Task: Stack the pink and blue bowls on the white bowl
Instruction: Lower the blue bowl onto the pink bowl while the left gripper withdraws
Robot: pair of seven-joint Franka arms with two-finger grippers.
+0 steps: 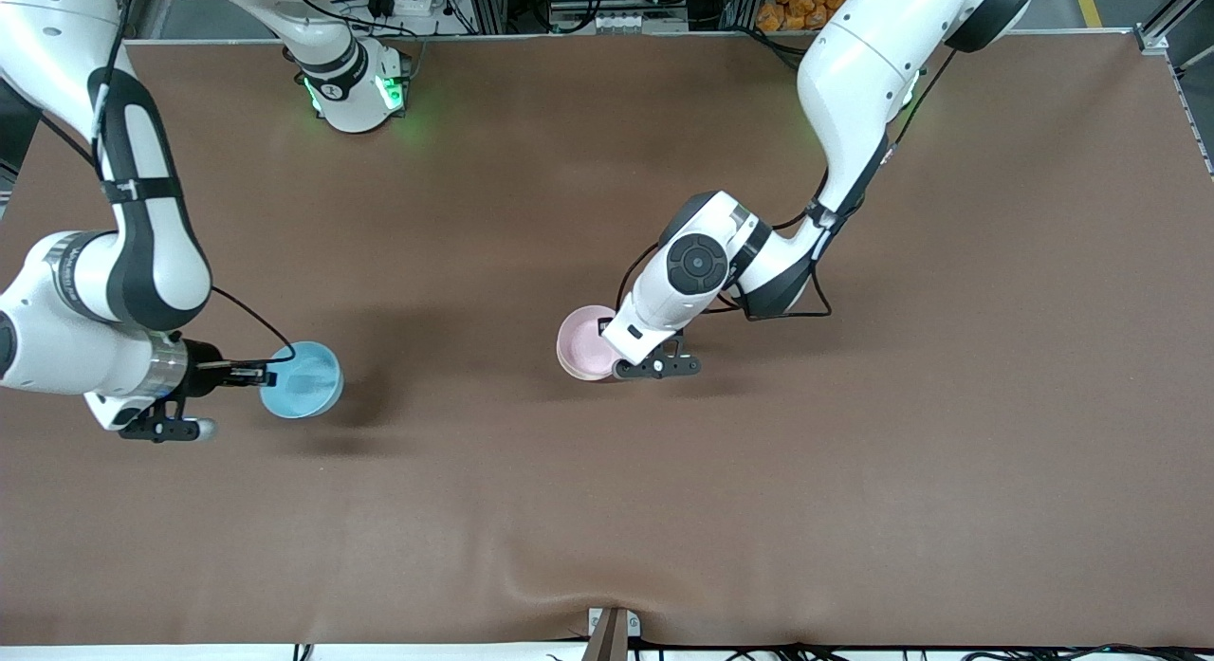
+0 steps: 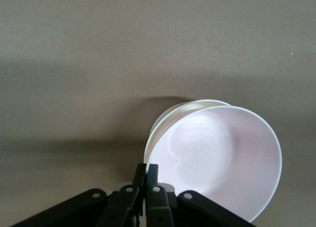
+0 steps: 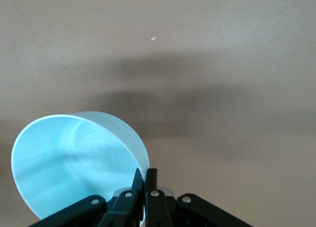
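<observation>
My left gripper (image 1: 615, 354) is shut on the rim of the pale pink bowl (image 1: 586, 342) near the table's middle. In the left wrist view the gripper (image 2: 146, 170) pinches the pink bowl (image 2: 217, 160), which sits in or just over the white bowl (image 2: 160, 123). Only the white bowl's rim shows beneath it, and it is hidden in the front view. My right gripper (image 1: 269, 374) is shut on the rim of the sky-blue bowl (image 1: 303, 380) and holds it a little above the table toward the right arm's end. It also shows in the right wrist view (image 3: 146, 175) with the blue bowl (image 3: 74, 160).
The brown table mat (image 1: 854, 471) is bare around both bowls. A small bracket (image 1: 612, 628) sits at the table's edge nearest the front camera.
</observation>
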